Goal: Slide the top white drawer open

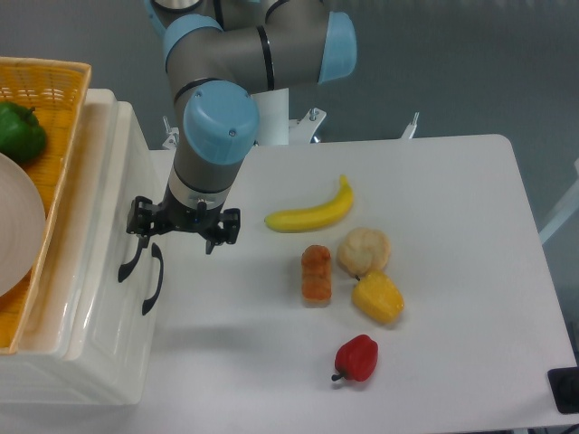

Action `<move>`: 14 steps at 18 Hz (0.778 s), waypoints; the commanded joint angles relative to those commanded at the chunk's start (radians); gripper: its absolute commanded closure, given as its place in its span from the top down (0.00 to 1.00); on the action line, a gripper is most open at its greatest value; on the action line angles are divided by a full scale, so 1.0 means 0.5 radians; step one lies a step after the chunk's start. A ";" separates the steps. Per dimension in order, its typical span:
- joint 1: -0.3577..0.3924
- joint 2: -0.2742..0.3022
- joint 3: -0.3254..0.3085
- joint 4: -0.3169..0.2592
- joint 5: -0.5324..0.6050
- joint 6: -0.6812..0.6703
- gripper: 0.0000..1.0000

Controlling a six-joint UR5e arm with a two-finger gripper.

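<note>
The arm reaches down from above, its wrist vertical, and the end effector (181, 237) points at the counter (452, 226) with fingers spread open, holding nothing; one finger is just beside the upper black handle (133, 256). The top white drawer (95, 262) stands at the left edge, shut; a banana (310, 213) lies well apart.

No text, label, brand, number or sign can be read anywhere in the view. The arm's housings, the white drawer unit, the basket, the table and the food items on it all show plain surfaces without any legible marking.
</note>
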 joint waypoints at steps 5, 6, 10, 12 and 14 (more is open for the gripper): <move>-0.006 -0.009 0.000 0.000 -0.003 -0.003 1.00; -0.009 -0.009 0.000 0.000 -0.003 -0.003 1.00; -0.015 -0.009 -0.003 -0.018 -0.003 -0.003 1.00; -0.025 -0.012 -0.003 -0.028 -0.003 -0.003 1.00; -0.028 -0.012 -0.006 -0.031 -0.003 -0.003 1.00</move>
